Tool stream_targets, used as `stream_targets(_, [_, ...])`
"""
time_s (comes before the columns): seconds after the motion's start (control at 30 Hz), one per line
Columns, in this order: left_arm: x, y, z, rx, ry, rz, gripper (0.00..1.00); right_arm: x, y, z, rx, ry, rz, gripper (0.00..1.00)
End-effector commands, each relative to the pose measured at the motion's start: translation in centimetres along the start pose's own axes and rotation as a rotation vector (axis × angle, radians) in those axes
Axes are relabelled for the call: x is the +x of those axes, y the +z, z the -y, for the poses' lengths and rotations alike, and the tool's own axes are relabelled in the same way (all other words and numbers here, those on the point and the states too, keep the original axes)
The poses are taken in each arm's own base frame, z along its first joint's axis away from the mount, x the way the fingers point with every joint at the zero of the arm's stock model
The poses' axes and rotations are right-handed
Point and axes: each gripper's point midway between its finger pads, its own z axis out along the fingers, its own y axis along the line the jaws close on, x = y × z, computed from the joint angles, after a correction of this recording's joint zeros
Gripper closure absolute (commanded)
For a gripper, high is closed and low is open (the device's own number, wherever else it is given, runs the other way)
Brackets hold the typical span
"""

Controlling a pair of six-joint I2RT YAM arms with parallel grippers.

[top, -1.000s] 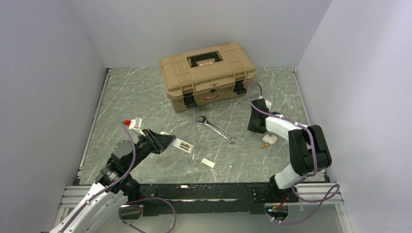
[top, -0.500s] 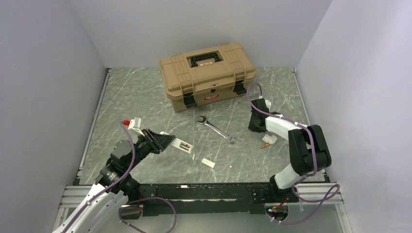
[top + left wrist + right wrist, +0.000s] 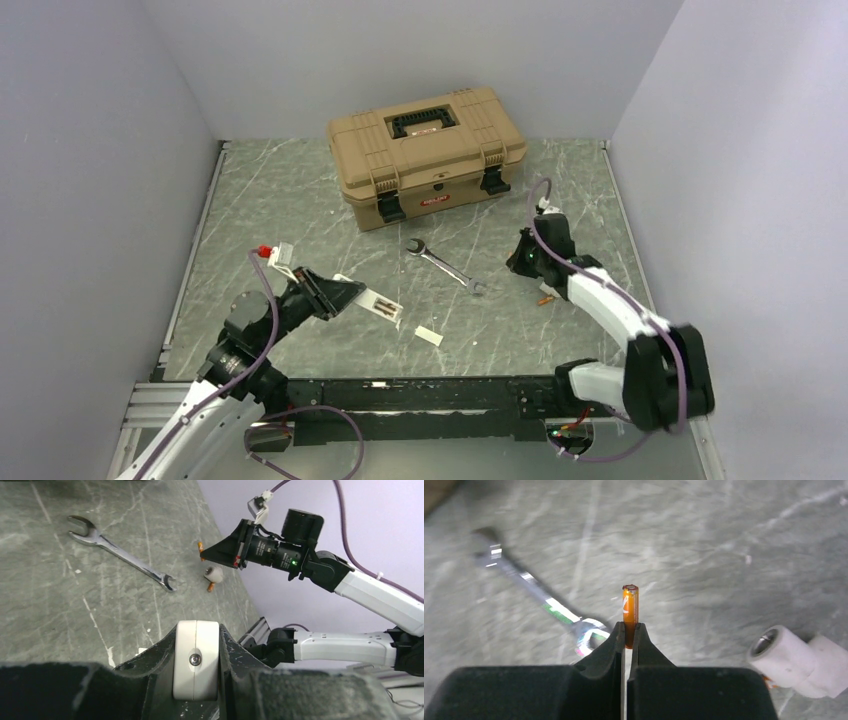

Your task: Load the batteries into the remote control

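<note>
One slim white rectangular remote control (image 3: 378,302), orange-brown recess up, clamped in the closed left gripper (image 3: 338,292).
One slim orange cylindrical battery (image 3: 630,611) pinched by one end in the closed right gripper (image 3: 628,628), arm stretched forward, well apart from the remote control; advised: carry across, align lengthwise over recess before pressing.

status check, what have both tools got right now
left tool shut on remote control; right tool shut on orange battery; wrench lies between them
</note>
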Motion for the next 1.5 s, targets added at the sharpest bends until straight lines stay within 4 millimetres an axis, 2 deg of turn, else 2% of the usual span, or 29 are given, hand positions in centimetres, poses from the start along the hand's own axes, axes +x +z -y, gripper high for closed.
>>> stream_targets(0.0, [-0.2,-0.3,3.5,0.2,0.056,-0.003,1.0,-1.9,-4.8,-5.8,-0.34,-0.071,0.125,1.0])
stream_targets(0.1, [0.5,-0.4,4.4,0.268,0.058,-0.038,1.0,-1.1,-8.4,-8.7,-0.481,-0.163,0.173,1.0])
stream_targets(0.23, [2.0,-0.5,5.3,0.373,0.024,-0.105,1.0,0.5,-12.3,-11.7,-0.563,-0.293,0.223,1.0])
stream_targets(0.37, [3.1,-0.6,5.8,0.435,0.0,-0.16,1.0,3.1,-15.0,-14.5,-0.659,-0.379,0.193,1.0])
stream_targets(0.67, [4.1,-0.8,5.2,0.435,-0.005,-0.202,1.0,6.6,-19.7,-18.4,-0.841,-0.477,0.17,1.0])
stream_targets(0.9, [4.7,-0.7,4.6,0.426,-0.015,-0.22,1.0,8.6,-21.1,-20.8,-0.867,-0.583,0.135,1.0])
stream_targets(1.03, [4.9,-0.3,3.8,0.374,-0.03,-0.228,1.0,8.5,-22.0,-22.1,-0.871,-0.616,0.177,1.0])
stream_targets(1.13, [5.0,0.0,3.0,0.321,-0.042,-0.235,1.0,9.2,-22.6,-22.7,-0.902,-0.65,0.154,1.0])
stream_targets(1.27, [5.5,0.4,1.6,0.251,-0.08,-0.257,1.0,10.6,-22.4,-23.4,-0.901,-0.725,0.082,1.0])
stream_targets(1.47, [6.0,0.5,1.0,0.232,-0.117,-0.273,1.0,12.8,-22.0,-24.0,-0.897,-0.787,-0.044,1.0])
